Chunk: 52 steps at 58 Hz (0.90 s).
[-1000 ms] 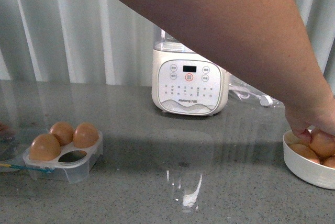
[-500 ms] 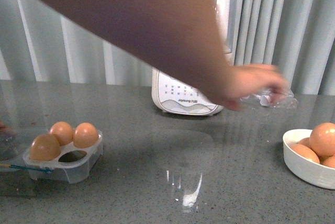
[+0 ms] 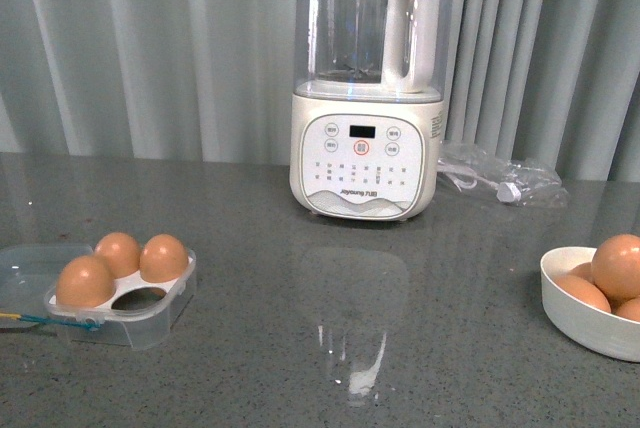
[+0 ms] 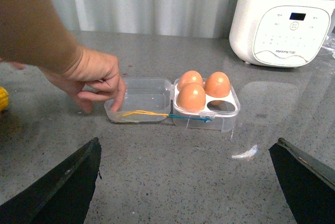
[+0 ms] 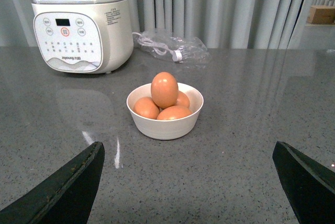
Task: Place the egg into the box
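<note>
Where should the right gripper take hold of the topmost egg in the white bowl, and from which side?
Probably grip the top egg across its widest middle, coming down from above. It stands upright on the other eggs, rising above the rim of the bowl, so its sides are free; lower down, the neighbours and the wall would block a grip.

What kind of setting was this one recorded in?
Probably a kitchen-style counter, perhaps staged: grey speckled worktop, white blender before curtains, eggs in a bowl and a clear egg box.
</note>
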Each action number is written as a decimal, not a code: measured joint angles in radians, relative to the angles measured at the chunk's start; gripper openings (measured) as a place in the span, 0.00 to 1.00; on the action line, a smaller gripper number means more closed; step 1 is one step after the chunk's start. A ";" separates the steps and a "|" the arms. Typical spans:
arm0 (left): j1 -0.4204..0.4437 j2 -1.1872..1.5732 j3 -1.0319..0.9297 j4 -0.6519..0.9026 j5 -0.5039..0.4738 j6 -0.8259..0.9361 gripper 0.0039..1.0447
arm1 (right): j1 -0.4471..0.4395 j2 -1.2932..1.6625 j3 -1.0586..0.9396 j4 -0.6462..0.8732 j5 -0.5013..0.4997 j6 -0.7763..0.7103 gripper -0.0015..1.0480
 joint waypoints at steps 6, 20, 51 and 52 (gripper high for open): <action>0.000 0.000 0.000 0.000 0.000 0.000 0.94 | 0.000 0.000 0.000 0.000 0.000 0.000 0.93; 0.000 0.000 0.000 0.000 0.000 0.000 0.94 | 0.000 0.000 0.000 0.000 0.000 0.000 0.93; 0.000 0.000 0.000 0.000 0.000 0.000 0.94 | 0.000 0.000 0.000 0.000 0.000 0.000 0.93; 0.000 0.000 0.000 0.000 0.000 0.000 0.94 | 0.000 0.000 0.000 0.000 0.000 0.000 0.93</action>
